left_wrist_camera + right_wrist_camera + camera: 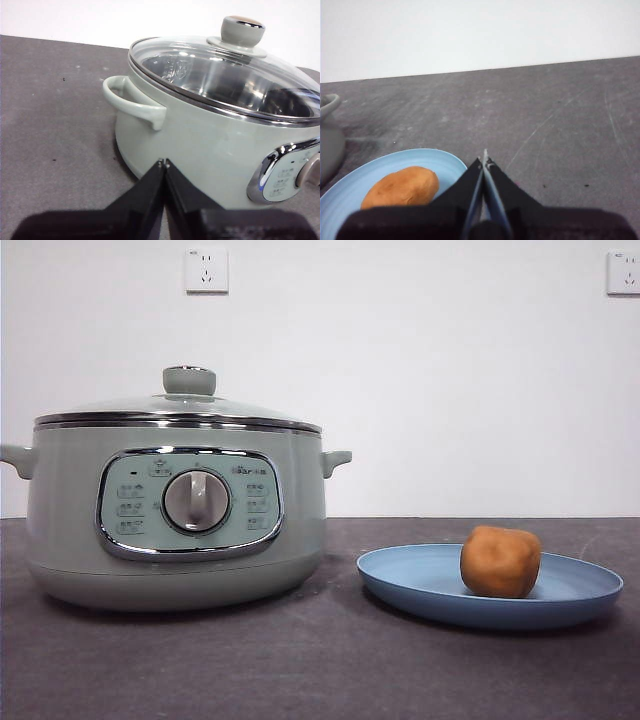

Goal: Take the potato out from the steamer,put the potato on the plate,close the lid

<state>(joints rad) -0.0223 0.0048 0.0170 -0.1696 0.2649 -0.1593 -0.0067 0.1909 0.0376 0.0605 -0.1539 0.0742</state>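
Note:
The pale green steamer [175, 515] stands at the left of the table with its glass lid [180, 407] seated on the rim. To its right the blue plate [400, 575] carries the orange-brown potato [500, 561]. Neither arm shows in the front view. My left gripper [163, 162] is shut and empty, close to the steamer [200, 145] wall below its side handle [132, 100]; the lid [225, 70] covers the pot. My right gripper [484, 157] is shut and empty, beside the plate [350, 192] where the potato [402, 186] lies.
A dark grey cloth [320, 670] covers the table. A white wall with two sockets [206, 270] stands behind. A steamer handle [329, 105] shows at the edge of the right wrist view.

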